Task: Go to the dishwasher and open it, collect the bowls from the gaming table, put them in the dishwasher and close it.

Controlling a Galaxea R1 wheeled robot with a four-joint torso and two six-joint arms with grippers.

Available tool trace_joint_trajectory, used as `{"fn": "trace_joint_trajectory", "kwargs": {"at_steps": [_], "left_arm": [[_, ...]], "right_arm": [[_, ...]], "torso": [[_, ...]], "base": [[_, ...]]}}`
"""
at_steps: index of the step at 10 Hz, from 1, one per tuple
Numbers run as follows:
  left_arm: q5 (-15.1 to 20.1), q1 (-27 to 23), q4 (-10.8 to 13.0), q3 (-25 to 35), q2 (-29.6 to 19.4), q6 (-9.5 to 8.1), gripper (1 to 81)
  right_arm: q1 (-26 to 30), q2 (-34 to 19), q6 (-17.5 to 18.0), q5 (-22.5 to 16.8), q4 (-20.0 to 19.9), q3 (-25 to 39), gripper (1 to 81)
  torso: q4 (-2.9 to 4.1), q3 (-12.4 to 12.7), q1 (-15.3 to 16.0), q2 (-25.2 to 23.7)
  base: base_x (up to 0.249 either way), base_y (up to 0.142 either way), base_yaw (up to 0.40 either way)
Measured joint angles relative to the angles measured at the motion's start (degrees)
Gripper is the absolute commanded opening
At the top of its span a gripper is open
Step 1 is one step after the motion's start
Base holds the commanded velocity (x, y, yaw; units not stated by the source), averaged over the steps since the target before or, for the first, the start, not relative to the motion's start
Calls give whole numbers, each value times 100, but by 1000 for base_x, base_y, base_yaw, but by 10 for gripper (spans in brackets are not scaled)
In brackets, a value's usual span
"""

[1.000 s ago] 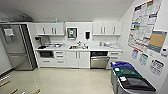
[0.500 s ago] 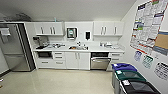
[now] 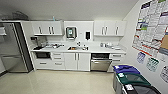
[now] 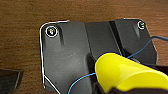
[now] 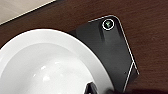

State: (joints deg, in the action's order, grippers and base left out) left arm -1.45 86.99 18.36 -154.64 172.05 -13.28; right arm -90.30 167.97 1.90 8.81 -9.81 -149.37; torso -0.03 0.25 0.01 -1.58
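Observation:
The dishwasher [image 3: 100,64] sits under the white counter at the far wall, right of the sink cabinet. Its stainless front with a bar handle stands upright, with a dark band above it. A white bowl [image 5: 47,65] shows very close in the right wrist view, above the robot's dark plate and a brown surface. In the left wrist view a rounded yellow thing [image 4: 125,72] is just as near, with a thin blue cable running by it. The gaming table is out of view.
A tall steel fridge [image 3: 11,50] stands at the left. Blue, green and dark bins [image 3: 130,78] line the right wall under posters [image 3: 152,27]. Pale floor [image 3: 62,82] stretches between me and the counter, which carries a sink and small items.
The whole head view has shifted slightly and the kitchen sits a little lower, so the camera has moved. Nothing in the kitchen itself has changed.

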Motion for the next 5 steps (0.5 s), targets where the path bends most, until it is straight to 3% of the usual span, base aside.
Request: {"fn": "trace_joint_trajectory", "kwargs": {"at_steps": [4,5], "left_arm": [[-4,-12,0,9,4,0,10],[-4,-20,0,6,1,0,10]], "right_arm": [[0,-41,0,6,1,-30,10],[9,-41,0,13,4,-30,10]], "torso": [[0,-2,5,2],[0,-2,9,2]], "base": [[177,-69,0],[141,0,0]]}}
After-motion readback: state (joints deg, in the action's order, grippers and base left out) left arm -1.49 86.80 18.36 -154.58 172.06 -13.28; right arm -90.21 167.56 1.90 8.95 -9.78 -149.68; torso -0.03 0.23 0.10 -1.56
